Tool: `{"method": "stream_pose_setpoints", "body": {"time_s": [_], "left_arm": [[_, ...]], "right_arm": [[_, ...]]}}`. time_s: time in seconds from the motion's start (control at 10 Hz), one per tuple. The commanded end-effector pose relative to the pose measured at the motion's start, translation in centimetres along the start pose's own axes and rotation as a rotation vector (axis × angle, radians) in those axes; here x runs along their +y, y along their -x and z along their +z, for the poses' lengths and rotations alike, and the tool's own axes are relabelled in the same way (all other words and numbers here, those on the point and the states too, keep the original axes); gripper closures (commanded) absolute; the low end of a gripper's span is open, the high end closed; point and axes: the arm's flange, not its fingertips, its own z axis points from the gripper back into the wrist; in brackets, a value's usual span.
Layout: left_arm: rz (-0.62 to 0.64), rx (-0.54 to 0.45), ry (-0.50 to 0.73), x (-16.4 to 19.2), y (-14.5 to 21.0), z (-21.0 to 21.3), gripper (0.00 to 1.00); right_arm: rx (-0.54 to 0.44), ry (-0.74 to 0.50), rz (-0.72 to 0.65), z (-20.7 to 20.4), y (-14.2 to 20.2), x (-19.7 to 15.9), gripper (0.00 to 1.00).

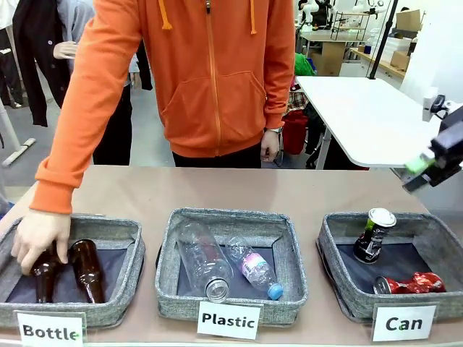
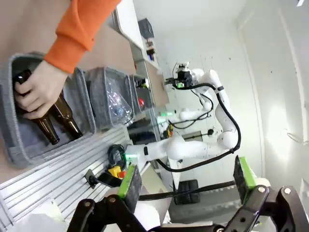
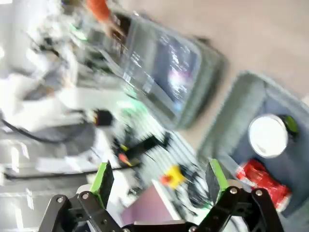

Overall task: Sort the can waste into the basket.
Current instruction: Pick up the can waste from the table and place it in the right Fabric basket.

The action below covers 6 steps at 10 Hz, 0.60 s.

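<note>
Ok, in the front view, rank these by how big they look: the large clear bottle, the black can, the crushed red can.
1. Large clear bottle
2. Black can, standing upright in the Can basket
3. Crushed red can, lying down; partly hidden by the basket's wall

The basket [image 1: 340, 285] is grey weave with a dark lining and a white "Can" label. In it a black can [image 1: 373, 236] bears green marks and a silver top, beside a crushed red can [image 1: 411, 283] with white marks. The person's sleeve [image 1: 87, 101] is orange.
</note>
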Motion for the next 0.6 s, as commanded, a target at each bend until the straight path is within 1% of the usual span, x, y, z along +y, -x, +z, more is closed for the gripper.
{"method": "stream_pose_setpoints", "body": {"time_s": [0.0,0.2,0.3,0.4,0.5], "left_arm": [[-0.009,0.015,0.012,1.0,0.0,0.7,0.00],[-0.003,0.038,0.012,1.0,-0.3,-0.2,0.00],[0.004,0.060,0.016,1.1,-0.5,-1.0,0.00],[0.020,0.097,0.030,1.3,-0.3,-2.5,0.00],[0.042,0.166,0.057,1.5,-0.3,-5.1,0.00]], "right_arm": [[-0.264,-0.222,-0.157,0.5,-0.7,0.3,0.00],[-0.331,-0.295,-0.178,1.1,-0.1,-0.1,0.00],[-0.343,-0.298,-0.183,1.1,-0.1,-0.2,0.00],[-0.333,-0.269,-0.207,1.2,-0.5,-0.2,0.00],[-0.315,-0.214,-0.257,0.9,-1.4,-0.1,0.00]]}}
